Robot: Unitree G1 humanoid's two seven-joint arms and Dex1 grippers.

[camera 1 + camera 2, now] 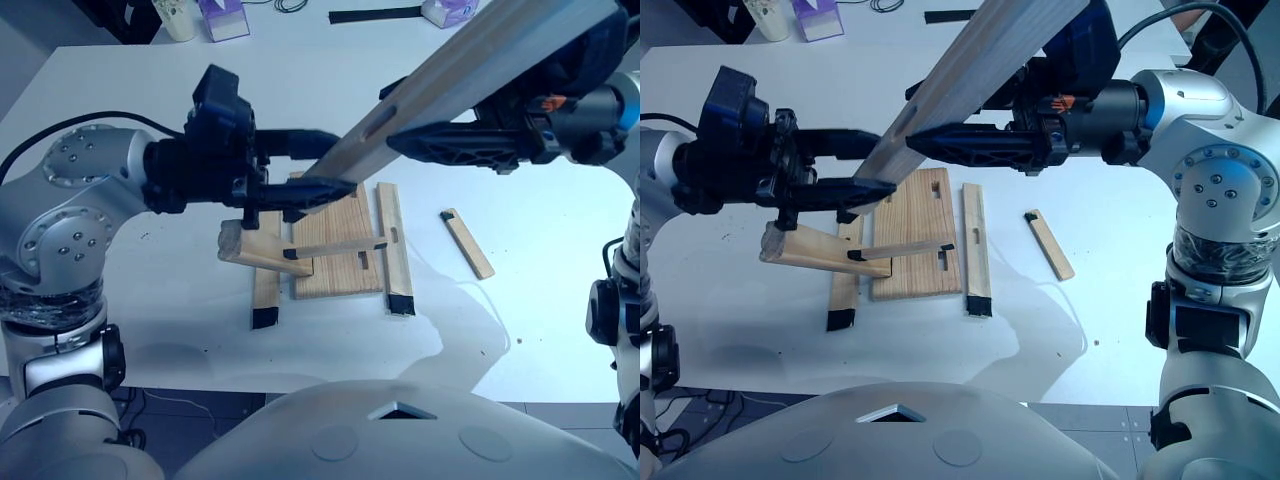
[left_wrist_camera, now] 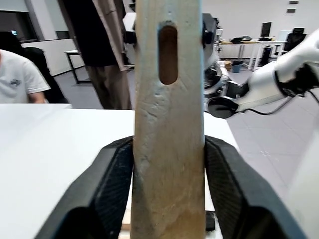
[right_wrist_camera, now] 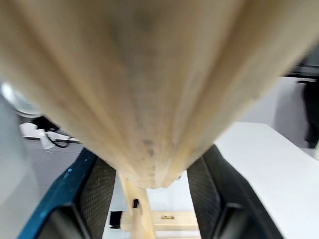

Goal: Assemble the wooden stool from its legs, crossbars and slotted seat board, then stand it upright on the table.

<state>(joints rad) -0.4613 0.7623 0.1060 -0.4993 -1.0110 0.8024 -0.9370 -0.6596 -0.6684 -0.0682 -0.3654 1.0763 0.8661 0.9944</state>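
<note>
A long wooden leg (image 1: pixel 440 70) with an oval slot is held slanting in the air over the table (image 1: pixel 120 120). My left gripper (image 1: pixel 322 170) is shut on its lower end, pads (image 2: pixel 117 179) pressed to both sides. My right gripper (image 1: pixel 970 110) is shut on it higher up, fingers (image 3: pixel 97 194) either side. Below lies the slotted seat board (image 1: pixel 340 255) with a thin crossbar (image 1: pixel 335 247) across it. Another leg (image 1: pixel 394 250) lies to its right, and one more leg (image 1: pixel 266 285) to its left under a slanted piece (image 1: pixel 255 255). A short crossbar (image 1: pixel 467 243) lies apart on the right.
Two tissue boxes (image 1: pixel 222 18) (image 1: pixel 450 10), a white container (image 1: pixel 178 15) and a black strip (image 1: pixel 375 14) sit along the table's far edge. Bare white table surface lies in front of the parts and to the right of the short crossbar.
</note>
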